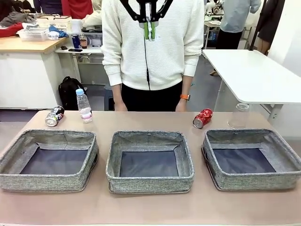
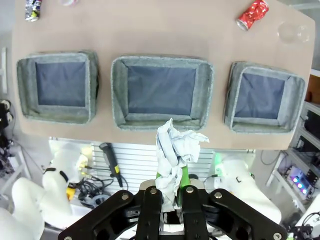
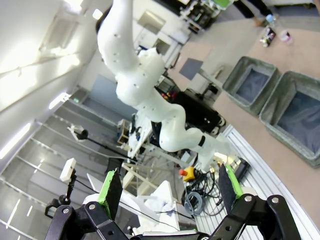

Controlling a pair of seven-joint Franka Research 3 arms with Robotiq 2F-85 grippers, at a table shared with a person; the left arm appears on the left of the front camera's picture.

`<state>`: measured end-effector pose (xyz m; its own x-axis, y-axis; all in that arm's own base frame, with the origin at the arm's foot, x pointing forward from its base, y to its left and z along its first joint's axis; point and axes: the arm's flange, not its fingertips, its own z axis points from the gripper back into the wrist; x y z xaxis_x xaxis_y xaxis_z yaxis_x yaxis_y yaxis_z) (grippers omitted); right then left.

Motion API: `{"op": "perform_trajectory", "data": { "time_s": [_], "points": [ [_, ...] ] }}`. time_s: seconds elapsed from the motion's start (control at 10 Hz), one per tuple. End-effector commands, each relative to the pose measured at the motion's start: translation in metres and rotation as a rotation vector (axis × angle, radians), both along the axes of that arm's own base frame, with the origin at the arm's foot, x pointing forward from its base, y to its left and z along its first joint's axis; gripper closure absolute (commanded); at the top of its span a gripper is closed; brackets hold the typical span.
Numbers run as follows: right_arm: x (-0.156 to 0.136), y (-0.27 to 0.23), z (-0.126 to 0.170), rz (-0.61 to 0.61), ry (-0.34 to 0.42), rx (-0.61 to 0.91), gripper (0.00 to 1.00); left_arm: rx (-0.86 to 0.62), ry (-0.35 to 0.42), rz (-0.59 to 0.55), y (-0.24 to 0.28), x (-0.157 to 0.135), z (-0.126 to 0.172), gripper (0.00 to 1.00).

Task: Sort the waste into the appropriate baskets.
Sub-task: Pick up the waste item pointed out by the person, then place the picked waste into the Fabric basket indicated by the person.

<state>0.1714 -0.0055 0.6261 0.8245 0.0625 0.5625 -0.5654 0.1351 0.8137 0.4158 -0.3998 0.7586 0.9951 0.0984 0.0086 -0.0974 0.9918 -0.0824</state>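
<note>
High over the table's middle, my left gripper (image 1: 149, 34) (image 2: 170, 192) is shut on a crumpled white paper ball (image 2: 175, 147), which sticks out past its fingers. Far below it three grey baskets stand in a row: left (image 1: 47, 182) (image 2: 25, 85), middle (image 1: 150, 183) (image 2: 160, 61) and right (image 1: 256, 180) (image 2: 265, 70), all with bare dark bottoms. Behind them lie a dark can (image 1: 54, 116) (image 2: 33, 9) and a crushed red can (image 1: 202, 118) (image 2: 252, 14). A small clear bottle (image 1: 84, 106) and a clear plastic cup (image 1: 239, 116) (image 2: 292, 33) stand upright. My right gripper (image 3: 168, 192) is open, well off the table.
A person stands at the far edge behind the middle basket, both hands down near the table edge, one wearing an orange watch (image 1: 185, 97). The left arm's white links (image 3: 150, 100) fill the middle of the right wrist view. A white table (image 1: 254, 75) stands at the back right.
</note>
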Motion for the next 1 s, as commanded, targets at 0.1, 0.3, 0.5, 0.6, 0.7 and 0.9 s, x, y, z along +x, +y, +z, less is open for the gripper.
{"op": "perform_trajectory", "data": {
  "time_s": [0.1,0.3,0.5,0.6,0.7,0.9],
  "points": [
    [0.0017,0.0017,0.0038,0.011,-0.027,0.018,0.00,0.012,0.000,-0.003,-0.0003,-0.0054,-0.0001,0.90],
    [0.0017,0.0017,0.0038,0.011,-0.027,0.018,0.00,0.012,0.000,-0.003,-0.0003,-0.0054,-0.0001,0.90],
    [0.0017,0.0017,0.0038,0.011,-0.027,0.018,0.00,0.012,0.000,-0.003,-0.0003,-0.0054,-0.0001,0.90],
    [0.0017,0.0017,0.0038,0.011,-0.027,0.018,0.00,0.012,0.000,-0.003,-0.0003,-0.0054,-0.0001,0.90],
    [0.0017,0.0017,0.0038,0.011,-0.027,0.018,0.00,0.012,0.000,-0.003,-0.0003,-0.0054,-0.0001,0.90],
    [0.0017,0.0017,0.0038,0.011,-0.027,0.018,0.00,0.012,0.000,-0.003,-0.0003,-0.0054,-0.0001,0.90]
  ]
}}
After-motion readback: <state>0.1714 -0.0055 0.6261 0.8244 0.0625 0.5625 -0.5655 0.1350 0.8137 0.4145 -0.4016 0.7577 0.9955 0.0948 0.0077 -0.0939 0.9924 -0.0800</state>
